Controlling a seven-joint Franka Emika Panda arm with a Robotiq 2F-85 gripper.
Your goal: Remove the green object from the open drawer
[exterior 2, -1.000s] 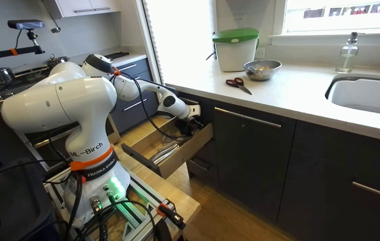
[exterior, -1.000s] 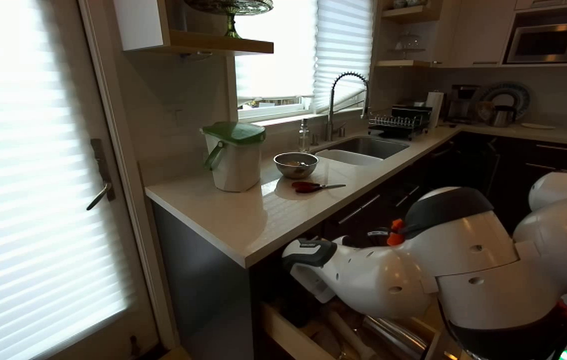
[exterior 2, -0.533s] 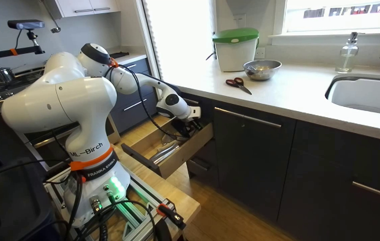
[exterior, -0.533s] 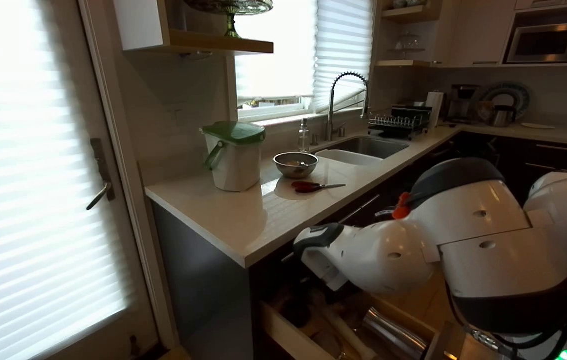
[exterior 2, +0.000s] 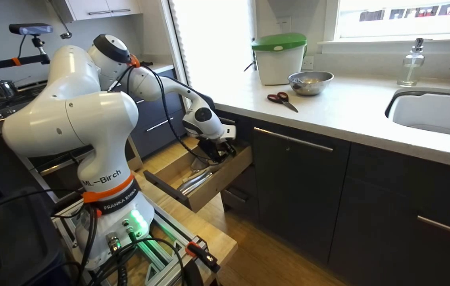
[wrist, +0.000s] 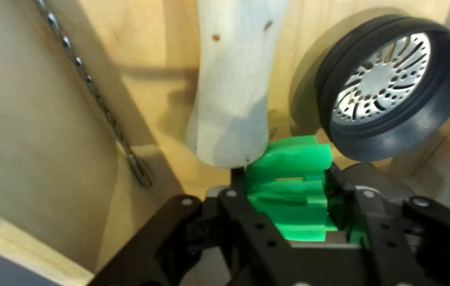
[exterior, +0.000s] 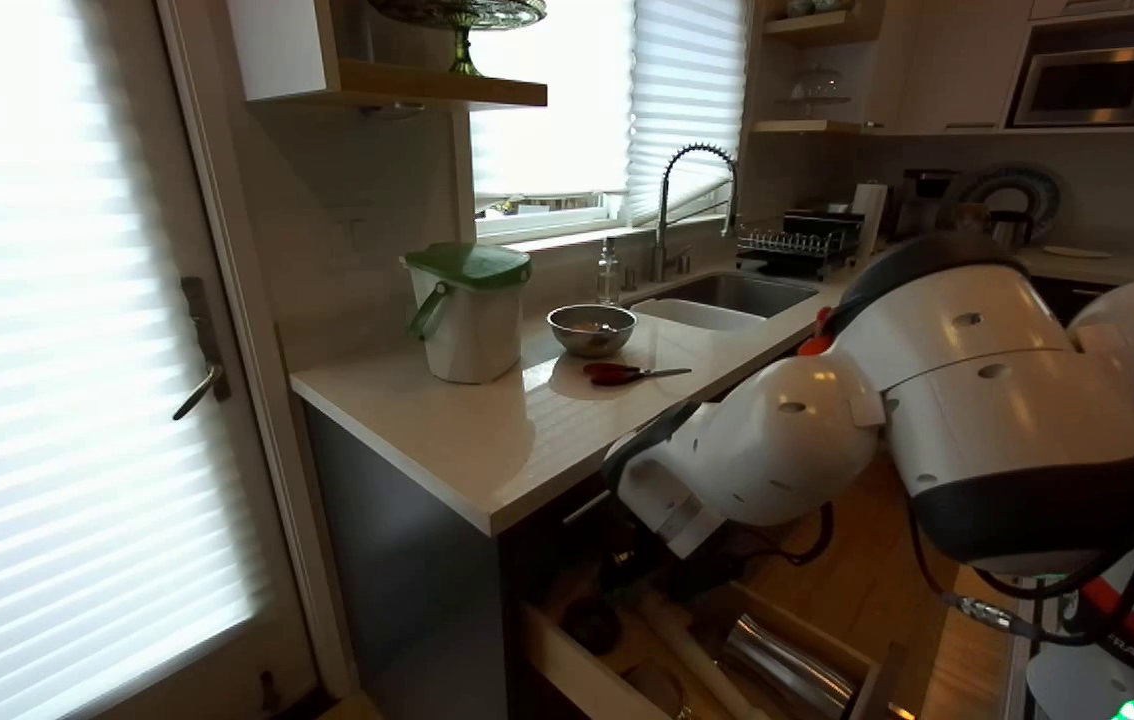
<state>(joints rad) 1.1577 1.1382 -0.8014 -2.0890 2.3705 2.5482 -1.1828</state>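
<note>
Green object in the drawer, which juts out below the front edge of the desk by its end corner; whether clear of the bottom, cannot tell. Pincer grasping it from both sides. Judged light, thin, plastic-like, springy, slightly slick; best held across its middle, modest squeeze. No writing legible on it; robot arm reads "ML-Birch", "FRANKA EMIKA".
</note>
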